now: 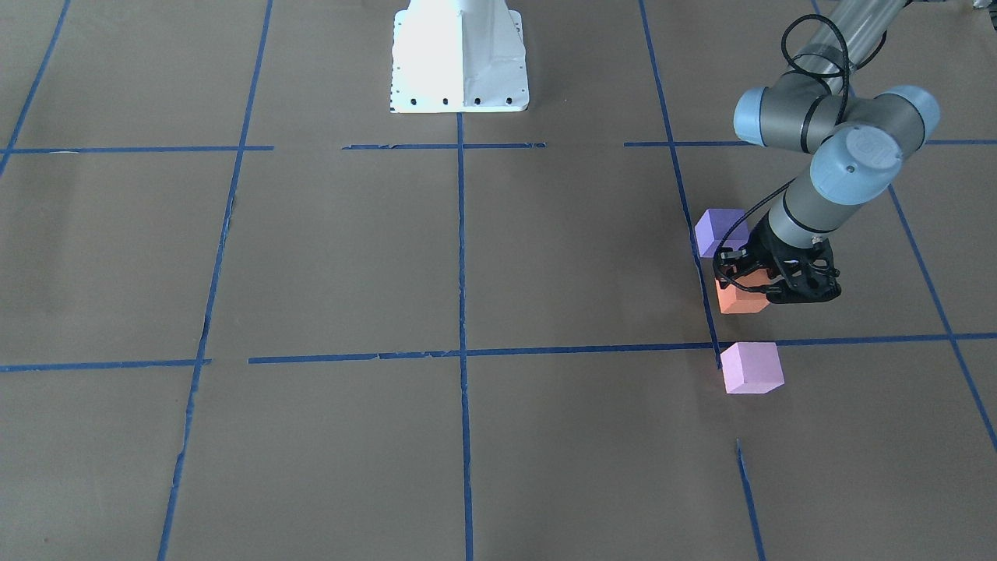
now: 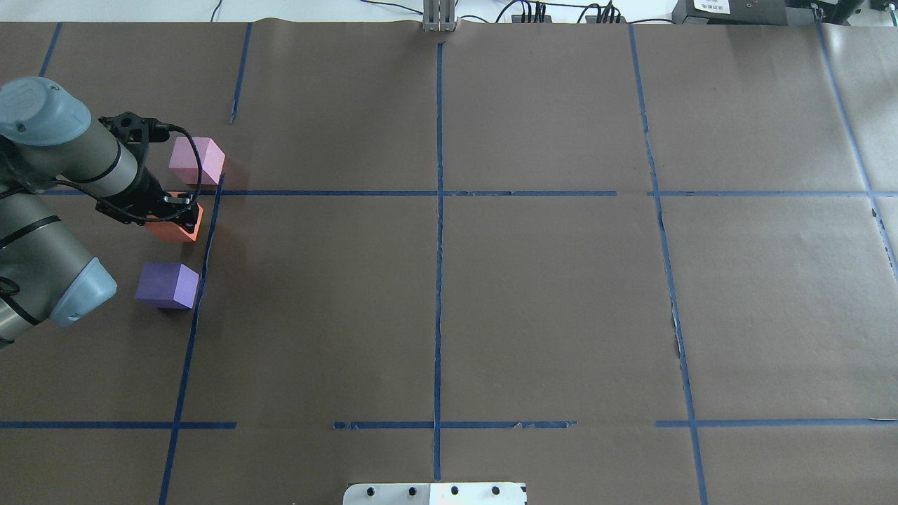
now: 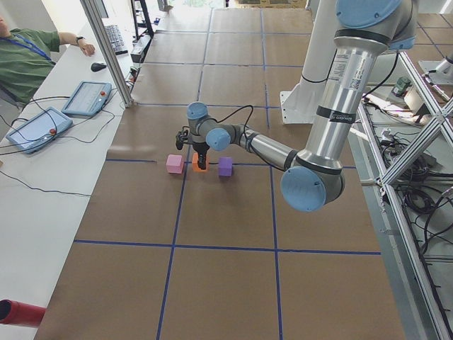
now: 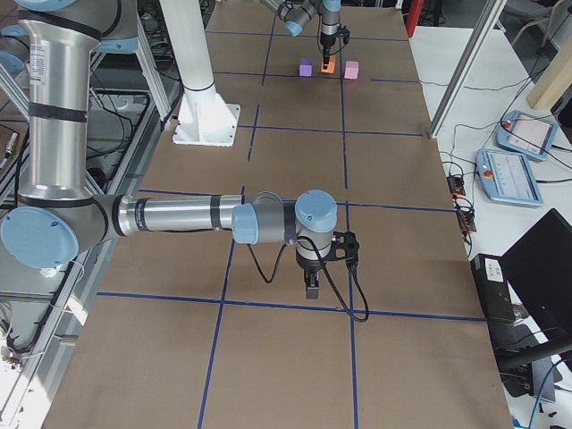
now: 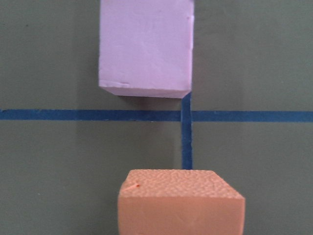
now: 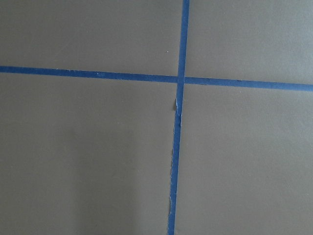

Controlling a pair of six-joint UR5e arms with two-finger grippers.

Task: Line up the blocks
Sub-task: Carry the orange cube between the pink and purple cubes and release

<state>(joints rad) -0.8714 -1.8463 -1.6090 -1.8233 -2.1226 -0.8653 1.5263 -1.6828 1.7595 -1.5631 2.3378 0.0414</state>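
Three foam cubes stand in a row beside a blue tape line on my left side of the table. They are the violet-purple block (image 1: pixel 720 231) (image 2: pixel 167 285), the orange block (image 1: pixel 740 301) (image 2: pixel 174 229) and the pale pink block (image 1: pixel 752 368) (image 2: pixel 196 160). My left gripper (image 1: pixel 759 282) (image 2: pixel 175 209) is down over the orange block and looks shut on it, with the block at table level. The left wrist view shows the orange block (image 5: pixel 181 203) close below and the pink block (image 5: pixel 145 46) beyond a tape crossing. My right gripper (image 4: pixel 310 288) hangs low over bare paper; I cannot tell whether it is open or shut.
Brown paper with a blue tape grid (image 2: pixel 438 280) covers the table. The white robot base (image 1: pixel 459 58) stands at the robot's edge. A side desk with tablets (image 3: pixel 85 98) and a seated person (image 3: pixel 21 57) lies beyond the far edge.
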